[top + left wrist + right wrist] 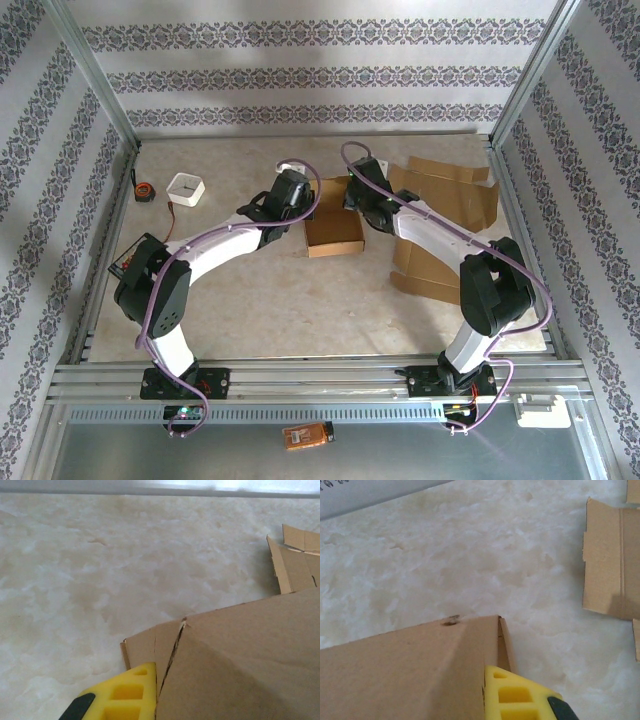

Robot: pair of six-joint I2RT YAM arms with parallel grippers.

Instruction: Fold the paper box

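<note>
Box position: The box (333, 228) sat open-topped at mid-bench (300, 310), walls raised, between the two wrists.
Left arm: The left arm (225, 245) reached in from the left to the box's far-left corner.
Left jaws: Clenched on the box wall at that corner. One yellow left finger (127, 695) pressed against the outside of a flap; its mate was hidden behind the cardboard.
Right arm: The right arm (430, 235) reached in from the right to the far-right corner.
Right jaws: Clenched on the wall there. One yellow right finger (520, 695) lay against the outer face of the corner; its mate was hidden.
Reason for hold: Judged, pinching both far corners steadied the box and kept its walls upright while a flap was worked.
Fold state: At the left corner a flap stood parted from the next panel along a slit. The fold was judged incomplete.
Blanks: Flat cardboard blanks (450, 190) lay to the right, apart from the box, probably parked outside the work area.
Other items: A white case (186, 189) and a tape measure (145, 190) lay far left, well apart.
Risk: Uneven pull could tear the slit corner.
</note>
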